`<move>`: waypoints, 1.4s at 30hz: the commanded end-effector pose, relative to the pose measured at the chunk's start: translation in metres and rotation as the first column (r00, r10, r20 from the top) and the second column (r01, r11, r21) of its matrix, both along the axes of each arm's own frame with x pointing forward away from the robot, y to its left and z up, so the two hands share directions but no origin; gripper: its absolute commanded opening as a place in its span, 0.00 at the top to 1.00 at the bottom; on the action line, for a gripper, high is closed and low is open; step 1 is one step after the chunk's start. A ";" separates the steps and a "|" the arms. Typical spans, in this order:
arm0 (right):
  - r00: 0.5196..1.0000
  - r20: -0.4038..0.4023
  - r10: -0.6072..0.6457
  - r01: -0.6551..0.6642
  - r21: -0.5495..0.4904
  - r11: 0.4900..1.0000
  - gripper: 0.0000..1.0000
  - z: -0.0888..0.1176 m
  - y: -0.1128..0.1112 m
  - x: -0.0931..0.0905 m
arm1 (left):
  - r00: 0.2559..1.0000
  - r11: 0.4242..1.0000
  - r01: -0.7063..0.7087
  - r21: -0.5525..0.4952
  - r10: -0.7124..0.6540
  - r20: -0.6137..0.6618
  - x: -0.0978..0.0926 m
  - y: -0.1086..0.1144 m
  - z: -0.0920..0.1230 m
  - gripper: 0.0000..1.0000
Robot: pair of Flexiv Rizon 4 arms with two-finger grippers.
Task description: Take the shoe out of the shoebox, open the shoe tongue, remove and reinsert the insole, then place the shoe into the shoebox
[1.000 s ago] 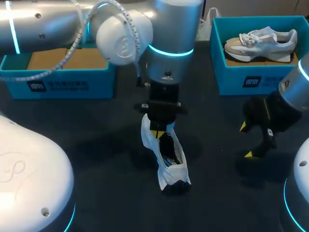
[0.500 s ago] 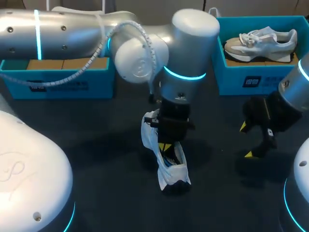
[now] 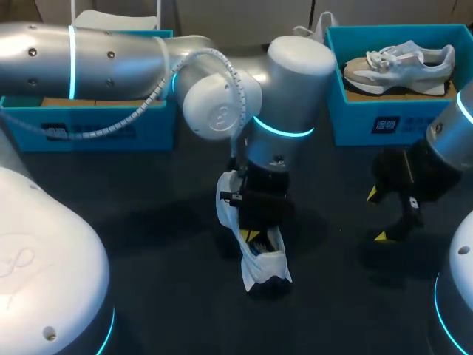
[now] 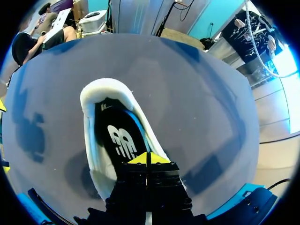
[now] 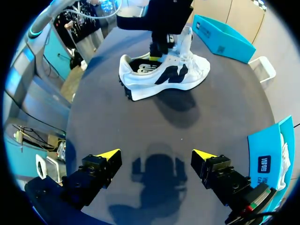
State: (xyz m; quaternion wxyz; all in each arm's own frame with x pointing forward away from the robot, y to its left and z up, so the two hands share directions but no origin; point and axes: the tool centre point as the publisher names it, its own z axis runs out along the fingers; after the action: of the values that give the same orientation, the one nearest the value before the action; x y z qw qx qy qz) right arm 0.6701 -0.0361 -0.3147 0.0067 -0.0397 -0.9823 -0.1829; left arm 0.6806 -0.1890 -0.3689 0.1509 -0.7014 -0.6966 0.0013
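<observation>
A white shoe with black trim stands on the dark table in the middle, its opening facing up. My left gripper comes down from above into that opening, fingers shut. Seen from the left wrist, the joined yellow tips of the left gripper sit at the black insole inside the shoe; I cannot see whether they pinch it. My right gripper hangs open over bare table to the right. From the right wrist, the right gripper is well short of the shoe.
A blue shoebox with a brown bottom stands at the back left. Another blue shoebox at the back right holds a second pale shoe. Dark table lies bare between the shoe and my right gripper.
My left arm has swung over and its gripper has slid down along the shoe, from the tongue end deeper into the opening. The shoe and the right arm have kept still.
</observation>
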 end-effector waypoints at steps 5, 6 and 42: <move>1.000 0.002 -0.001 0.001 -0.002 1.000 0.00 0.000 0.000 -0.001 | 0.999 0.999 -0.037 -0.026 0.036 -0.011 -0.003 0.002 -0.017 1.00; 1.000 0.002 -0.001 0.001 -0.002 1.000 0.00 0.000 0.000 -0.001 | 0.999 0.999 -0.045 -0.028 0.045 -0.015 -0.003 0.002 -0.019 1.00; 1.000 0.002 -0.001 0.001 -0.002 1.000 0.00 0.000 0.000 -0.001 | 0.996 0.993 -0.086 -0.079 0.082 -0.041 0.007 -0.001 0.000 1.00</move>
State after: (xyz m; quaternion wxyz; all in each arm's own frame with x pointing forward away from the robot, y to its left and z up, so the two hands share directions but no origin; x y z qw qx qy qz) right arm 0.6701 -0.0361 -0.3147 0.0067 -0.0398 -0.9823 -0.1829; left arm 0.6872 -0.1915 -0.3695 0.1360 -0.6766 -0.7220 0.0495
